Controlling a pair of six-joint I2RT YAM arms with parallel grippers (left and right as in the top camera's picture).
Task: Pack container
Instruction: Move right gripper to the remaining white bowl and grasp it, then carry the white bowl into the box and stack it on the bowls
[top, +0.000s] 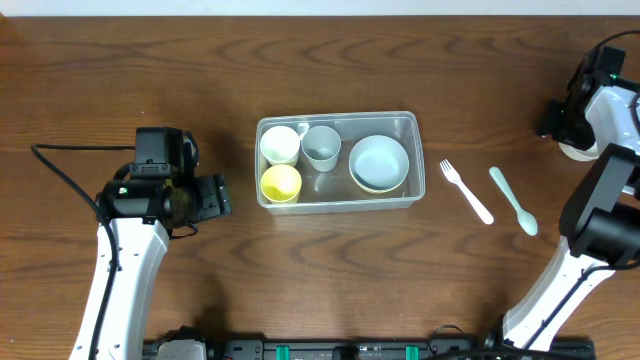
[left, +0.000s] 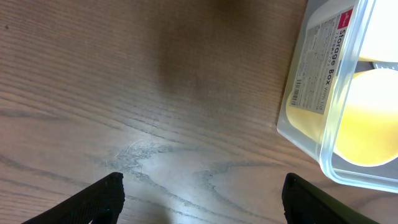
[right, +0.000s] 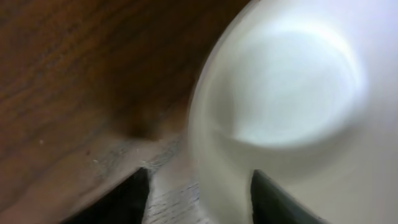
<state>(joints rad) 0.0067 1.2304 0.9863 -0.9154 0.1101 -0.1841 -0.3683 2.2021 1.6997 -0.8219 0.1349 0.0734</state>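
The container sits at the centre of the table. The left gripper stands wide just beside it. The right gripper straddles the rim of a white bowl; whether it grips cannot be determined.

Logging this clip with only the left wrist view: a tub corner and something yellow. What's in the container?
Observer: Overhead, the container holds a yellow cup, a white cup, a grey cup and a pale bowl.
Operator: Anything outside?
Observer: A white fork and a light blue spoon lie right of it.
Operator: And the right side?
Observer: The right gripper is at the far edge, over a white bowl.
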